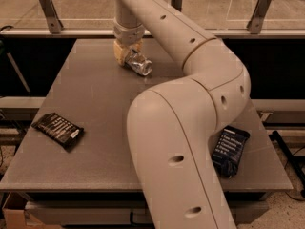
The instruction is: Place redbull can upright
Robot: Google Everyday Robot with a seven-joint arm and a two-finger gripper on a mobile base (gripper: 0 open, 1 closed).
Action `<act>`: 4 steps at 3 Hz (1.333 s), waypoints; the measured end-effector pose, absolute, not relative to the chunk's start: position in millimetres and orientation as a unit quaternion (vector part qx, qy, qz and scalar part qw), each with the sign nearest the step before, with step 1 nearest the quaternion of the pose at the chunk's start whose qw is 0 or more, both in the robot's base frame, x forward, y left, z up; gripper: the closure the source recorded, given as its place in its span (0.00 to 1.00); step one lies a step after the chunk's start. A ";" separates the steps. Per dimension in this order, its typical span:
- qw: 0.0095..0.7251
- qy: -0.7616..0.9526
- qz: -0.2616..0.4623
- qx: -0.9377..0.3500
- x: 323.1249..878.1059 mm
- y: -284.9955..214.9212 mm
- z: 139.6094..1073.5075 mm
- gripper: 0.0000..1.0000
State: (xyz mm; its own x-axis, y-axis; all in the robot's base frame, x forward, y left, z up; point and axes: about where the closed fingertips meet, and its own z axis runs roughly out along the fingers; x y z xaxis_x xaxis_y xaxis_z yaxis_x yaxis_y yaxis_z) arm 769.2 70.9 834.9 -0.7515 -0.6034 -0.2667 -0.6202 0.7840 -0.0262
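Tabletop (95,104) in my single camera view is matte grey, with metal rail posts (49,9) and pale floor behind it. At its far side my gripper (127,56) pinches the redbull can (139,64), which is tilted low over the surface. A left snack packet (58,129) and a right snack packet (230,150) lie near the side edges.

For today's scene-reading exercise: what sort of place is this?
Probably a robotics lab: grey table, metal railing posts behind, and an end effector gripping the redbull can near the far edge.
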 end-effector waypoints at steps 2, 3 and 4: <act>0.246 0.888 0.093 -0.376 741.1 62.8 916.0 1.00; 0.314 0.839 0.131 -0.424 719.6 56.6 967.6 1.00; 0.313 0.840 0.131 -0.423 719.8 57.0 967.0 1.00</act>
